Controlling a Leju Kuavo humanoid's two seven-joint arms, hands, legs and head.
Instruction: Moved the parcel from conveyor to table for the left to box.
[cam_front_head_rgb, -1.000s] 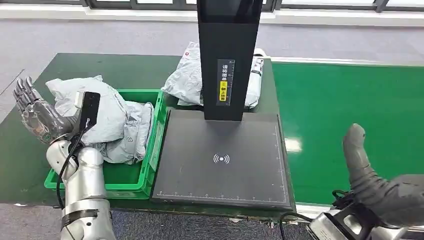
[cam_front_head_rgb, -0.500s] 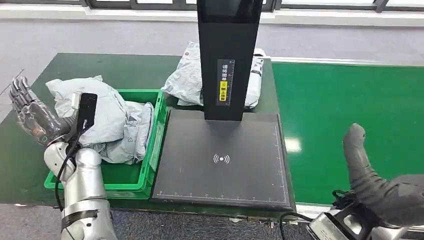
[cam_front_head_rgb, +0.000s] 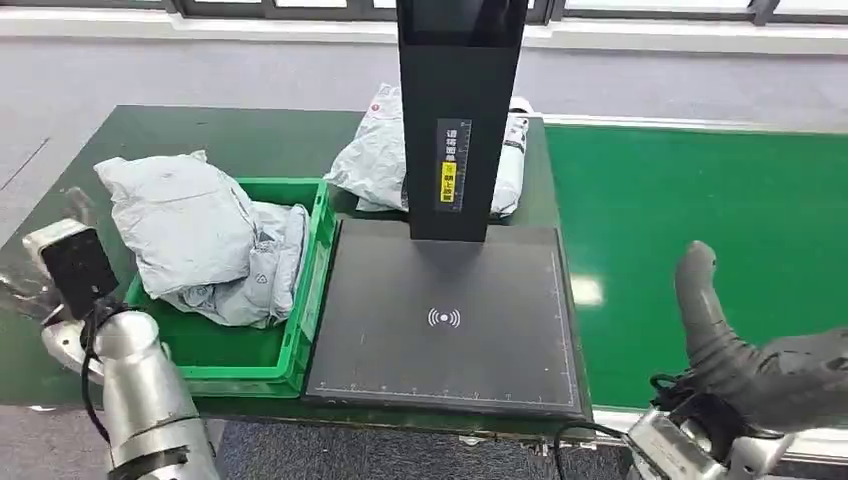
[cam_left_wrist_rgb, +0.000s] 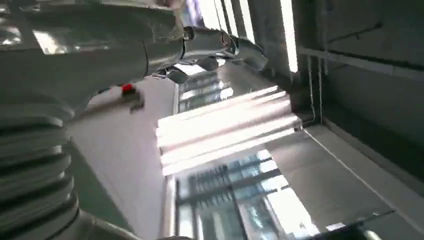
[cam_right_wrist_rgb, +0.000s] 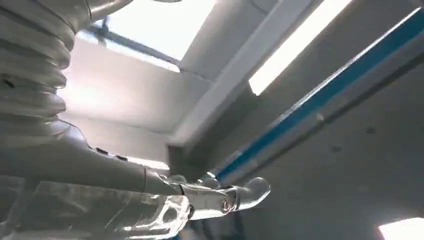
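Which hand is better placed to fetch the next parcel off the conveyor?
Right, probably. The right robot hand hovers empty at the conveyor, though no parcel shows on the belt; the left robot hand is beyond the bin.

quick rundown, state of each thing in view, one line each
green crate: on the table, holding grey parcels
big grey parcel: piled in the crate, rising above its rim
parcel behind the stand: lying on the table, partly hidden
scanner pad: bare
conveyor: bare
left hand: holds nothing
right hand: holds nothing
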